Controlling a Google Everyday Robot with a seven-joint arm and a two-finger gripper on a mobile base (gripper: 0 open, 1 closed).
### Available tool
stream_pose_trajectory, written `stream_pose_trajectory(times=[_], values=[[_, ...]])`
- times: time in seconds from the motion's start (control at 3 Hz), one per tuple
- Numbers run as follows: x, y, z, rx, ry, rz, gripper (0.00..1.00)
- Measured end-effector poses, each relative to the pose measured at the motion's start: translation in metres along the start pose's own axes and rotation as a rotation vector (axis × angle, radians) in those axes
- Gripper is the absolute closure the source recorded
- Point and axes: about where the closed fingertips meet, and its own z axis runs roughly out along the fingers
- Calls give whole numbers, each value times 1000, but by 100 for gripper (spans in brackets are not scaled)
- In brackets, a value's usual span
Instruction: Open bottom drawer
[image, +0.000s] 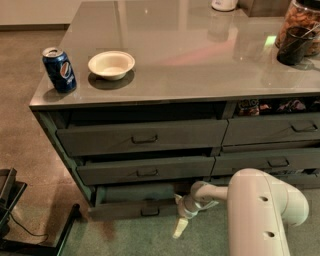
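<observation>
The bottom drawer (131, 208) is the slim dark grey-green front at the foot of the left stack, with a small dark handle (150, 211) at its centre. It stands pulled a little way out, and a dark gap shows above it. My gripper (178, 216) sits at the right end of this drawer front, low near the floor and to the right of the handle. My white arm (260, 210) reaches in from the lower right and hides the foot of the right stack.
Two taller drawers (142, 137) (145, 170) sit above, both slightly ajar. The neighbouring stack (272, 132) is to the right. On the counter are a blue soda can (59, 69), a white bowl (111, 64) and a snack jar (299, 30). A black stand (10, 210) is at the lower left.
</observation>
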Motion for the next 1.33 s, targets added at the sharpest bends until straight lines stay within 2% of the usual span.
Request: stream_pose_trajectory(times=[0.33, 1.0, 1.33], values=[[2, 17, -10, -83, 16, 20, 0], [-8, 54, -37, -301, 38, 29, 0], [-7, 62, -38, -330, 40, 30, 0]])
